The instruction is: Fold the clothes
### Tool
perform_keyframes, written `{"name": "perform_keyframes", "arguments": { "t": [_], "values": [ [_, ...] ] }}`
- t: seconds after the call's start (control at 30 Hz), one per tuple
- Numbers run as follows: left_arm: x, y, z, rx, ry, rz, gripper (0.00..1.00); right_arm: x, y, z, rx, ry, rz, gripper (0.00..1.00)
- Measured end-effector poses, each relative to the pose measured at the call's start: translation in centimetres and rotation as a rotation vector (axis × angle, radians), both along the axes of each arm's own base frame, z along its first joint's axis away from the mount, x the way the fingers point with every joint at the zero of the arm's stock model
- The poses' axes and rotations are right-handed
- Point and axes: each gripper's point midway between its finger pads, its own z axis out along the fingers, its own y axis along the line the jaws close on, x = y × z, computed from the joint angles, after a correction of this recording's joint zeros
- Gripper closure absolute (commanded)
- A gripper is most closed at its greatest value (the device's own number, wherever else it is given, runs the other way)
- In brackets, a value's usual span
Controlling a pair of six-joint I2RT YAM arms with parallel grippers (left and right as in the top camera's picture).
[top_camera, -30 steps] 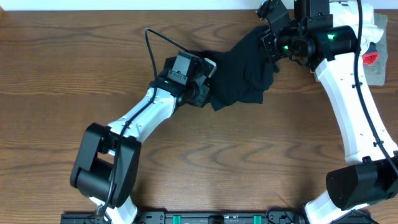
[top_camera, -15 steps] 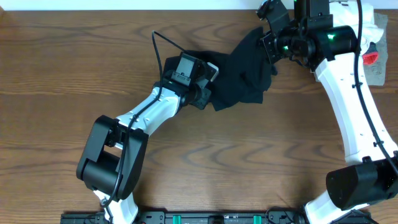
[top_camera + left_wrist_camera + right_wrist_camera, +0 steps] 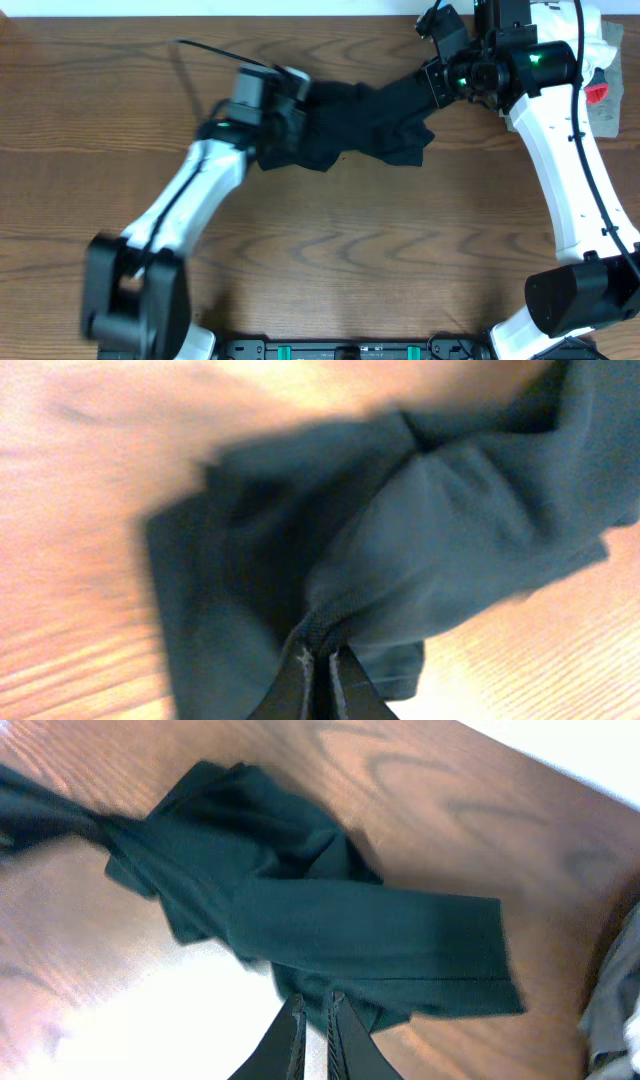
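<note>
Two arms hold a black shirt [image 3: 350, 125] stretched above the tabletop [image 3: 330, 250], toward its far edge.
Overhead: the shirt sags, bunched, between the arms. Left wrist: left jaws pinch a shirt fold. Right wrist: right jaws pinch its hem.

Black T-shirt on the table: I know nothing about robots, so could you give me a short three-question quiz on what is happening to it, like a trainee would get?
1. True or false: the black T-shirt lies flat and neatly folded.
2. Pick one: the left tool is A) shut on the shirt, B) wide open above it, C) holding a cup.
3. Fill the gap: the shirt's other end is pinched by the ___ tool.

Key:
1. False. It is bunched and crumpled.
2. A.
3. Right. The right tool grips the hem there.
</note>
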Motion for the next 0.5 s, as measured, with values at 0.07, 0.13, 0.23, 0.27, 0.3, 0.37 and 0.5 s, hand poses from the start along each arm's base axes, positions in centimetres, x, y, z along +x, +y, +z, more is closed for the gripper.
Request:
{"name": "perform_keyframes", "arguments": {
  "t": [0.07,0.13,0.23,0.27,0.3,0.37,0.5],
  "values": [
    [-0.2,1.7,2.5,-0.011,-0.040,0.037,0.94,-0.7,0.0,-0.4,0.004,0.037,0.000,0.85],
    [-0.5,2.9,4.2,-0.019,-0.069,0.063,0.94,-1.4,0.2,-0.9,0.013,0.074,0.003,0.79],
    [-0.5,3.9,5.4,-0.023,-0.093,0.086,0.94,-2.4,0.3,-1.9,0.015,0.127,0.009,0.72],
    [-0.5,4.0,5.4,-0.023,-0.093,0.088,0.94,-2.8,0.5,-2.5,0.014,0.149,0.013,0.70],
    [-0.5,4.1,5.3,-0.022,-0.091,0.090,0.94,-3.2,0.6,-3.1,0.013,0.168,0.017,0.68],
    [-0.5,4.3,5.2,-0.018,-0.087,0.095,0.94,-4.2,0.9,-4.9,0.007,0.219,0.028,0.67],
    [-0.3,4.6,5.2,0.000,-0.092,0.113,0.94,-5.8,0.9,-8.5,-0.004,0.303,0.030,0.67]
  ]
}}
